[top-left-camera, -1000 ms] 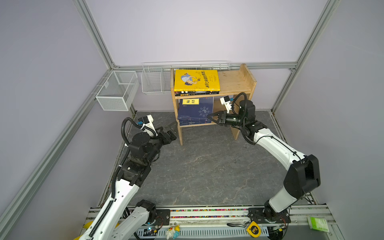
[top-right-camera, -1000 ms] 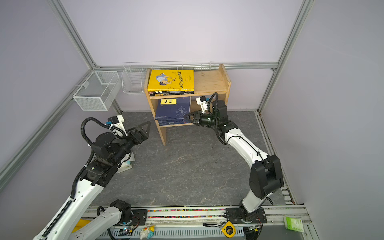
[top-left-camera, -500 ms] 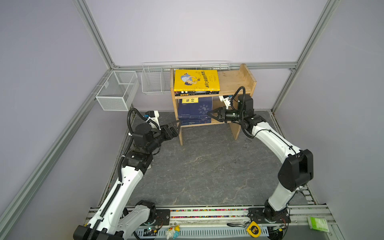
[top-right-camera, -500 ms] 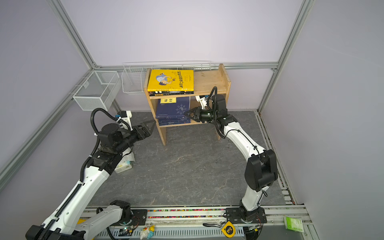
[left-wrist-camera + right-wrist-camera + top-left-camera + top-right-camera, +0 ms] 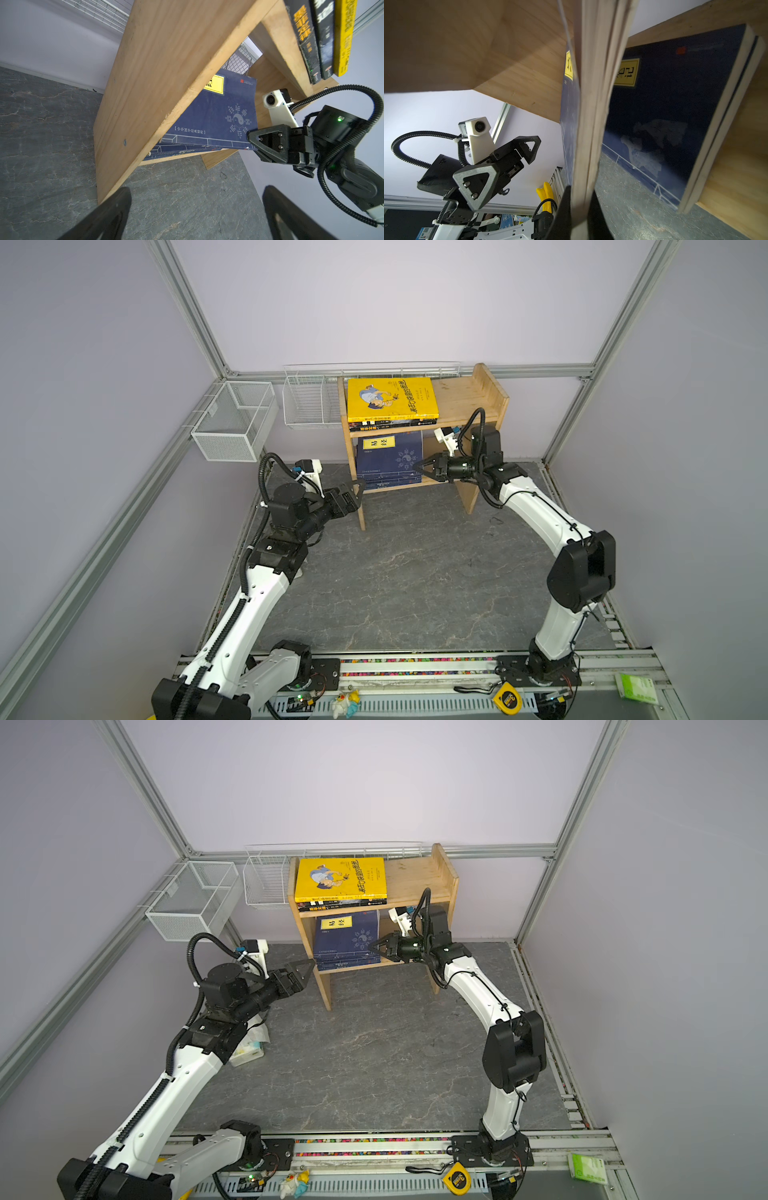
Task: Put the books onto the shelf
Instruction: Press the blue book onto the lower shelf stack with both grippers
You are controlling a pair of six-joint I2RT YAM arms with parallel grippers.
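Since a second ago my left gripper (image 5: 358, 486) has moved closer to the front edge of the left side panel of the light pine two-tier shelf (image 5: 467, 396), jaws wide and empty. My right gripper (image 5: 417, 467) has slid inward along the lower tier. It is clamped on the right page edge of the top navy paperback with a yellow title label (image 5: 390, 458), on the navy stack (image 5: 388, 482) at that tier's left end. At the upper tier's left end, a bright yellow cartoon paperback (image 5: 391, 398) lies on two black paperbacks (image 5: 392, 425). Around us are a grey marbled floor mat (image 5: 415, 572), lilac walls (image 5: 374, 302) and white wire mesh baskets (image 5: 232, 423).
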